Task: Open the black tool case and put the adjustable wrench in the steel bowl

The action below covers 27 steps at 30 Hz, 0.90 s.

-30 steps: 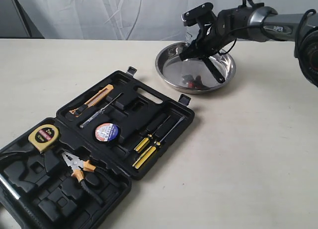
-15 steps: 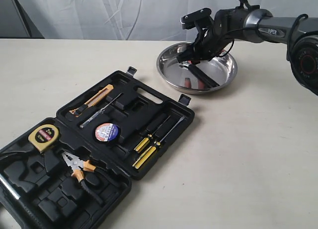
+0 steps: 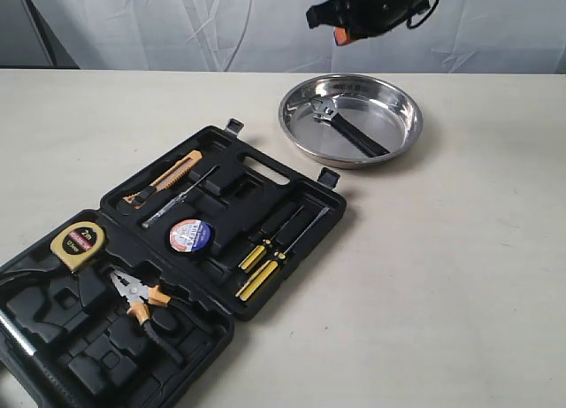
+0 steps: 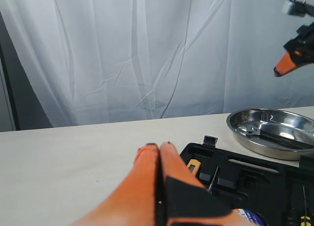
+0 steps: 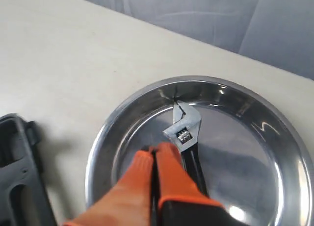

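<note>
The black tool case (image 3: 221, 196) lies open on the table, its recesses holding tools. The adjustable wrench (image 3: 349, 130) lies flat inside the steel bowl (image 3: 402, 98), silver head toward the bowl's far left rim, black handle pointing to the near right. The wrench (image 5: 185, 133) and the bowl (image 5: 289, 138) show from above in the right wrist view. My right gripper (image 3: 343, 32) hangs high above the bowl's far side, shut and empty (image 5: 154, 152). My left gripper (image 4: 158, 147) is shut with nothing in it, over the table by the case (image 4: 255, 187). The bowl (image 4: 245, 133) shows beyond it.
The case holds a yellow tape measure (image 3: 78, 242), orange-handled pliers (image 3: 141, 302), a utility knife (image 3: 168, 176), a tape roll (image 3: 190, 235) and yellow-handled screwdrivers (image 3: 265, 262). A white curtain (image 3: 177, 23) backs the table.
My right gripper has let go of the wrench in the bowl, closed, and risen well above the bowl. The wrench now lies flat in the bowl.
</note>
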Available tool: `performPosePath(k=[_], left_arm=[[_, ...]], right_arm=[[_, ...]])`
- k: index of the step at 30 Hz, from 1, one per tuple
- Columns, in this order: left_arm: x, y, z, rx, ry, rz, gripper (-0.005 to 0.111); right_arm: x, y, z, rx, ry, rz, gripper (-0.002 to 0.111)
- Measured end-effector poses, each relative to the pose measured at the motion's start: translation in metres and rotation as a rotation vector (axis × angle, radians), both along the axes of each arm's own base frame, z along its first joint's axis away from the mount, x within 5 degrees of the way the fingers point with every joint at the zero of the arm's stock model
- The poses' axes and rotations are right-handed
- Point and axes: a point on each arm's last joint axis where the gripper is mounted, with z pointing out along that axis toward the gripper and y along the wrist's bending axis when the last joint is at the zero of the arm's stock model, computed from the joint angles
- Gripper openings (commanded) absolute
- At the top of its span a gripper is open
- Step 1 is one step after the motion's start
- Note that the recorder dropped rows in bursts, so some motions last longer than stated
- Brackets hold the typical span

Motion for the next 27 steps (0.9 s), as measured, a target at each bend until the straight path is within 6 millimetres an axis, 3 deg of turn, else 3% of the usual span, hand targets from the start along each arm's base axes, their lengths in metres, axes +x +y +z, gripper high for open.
performPosePath(k=[7,12,18,27], left_arm=[[0.0,0.0,0.0,0.0,0.0,0.0,0.0],[0.0,0.0,0.0,0.0,0.0,0.0,0.0],[0.0,0.0,0.0,0.0,0.0,0.0,0.0],[0.0,0.0,0.0,0.0,0.0,0.0,0.0]], right_arm=[[-0.044,-0.009,0.08,0.005,-0.013,0.058,0.0],[-0.073,-0.017,0.115,-0.002,-0.022,0.082,0.0],[-0.121,-0.031,0.133,-0.005,-0.02,0.083,0.0],[-0.215,-0.058,0.13,-0.001,0.028,0.071,0.0]])
